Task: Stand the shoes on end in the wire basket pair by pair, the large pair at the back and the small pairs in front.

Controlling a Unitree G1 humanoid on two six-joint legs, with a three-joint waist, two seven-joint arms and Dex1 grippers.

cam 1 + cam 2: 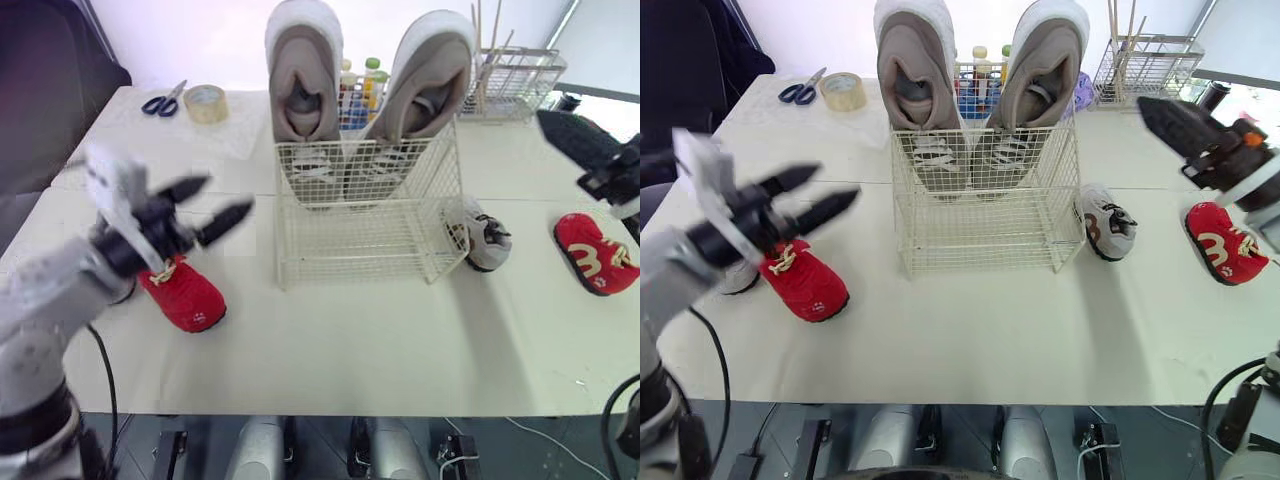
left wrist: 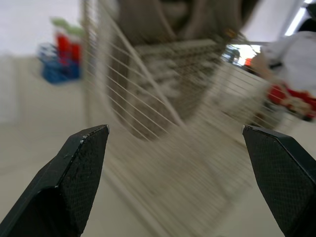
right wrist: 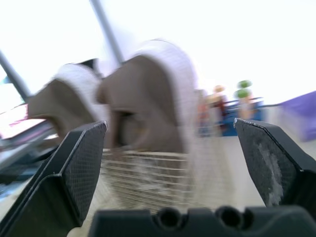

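On our left, the left tool [image 1: 226, 195] hovers with its fingers spread wide and empty, just over a small red shoe [image 1: 185, 293] lying on the worktop [image 1: 350, 340]. In the middle we see the wire basket [image 1: 365, 240], with the large grey pair [image 1: 303, 80] standing on end at its back. A small grey shoe [image 1: 487, 240] lies just beside the basket's right side, and a second red shoe [image 1: 595, 255] farther right. Near it hangs the right tool [image 3: 171, 123], also wide and empty.

Pale grey arm shells [image 1: 40, 290], black tapered jaws w/ textured pads [image 2: 79, 173], black cables [image 1: 110, 390]
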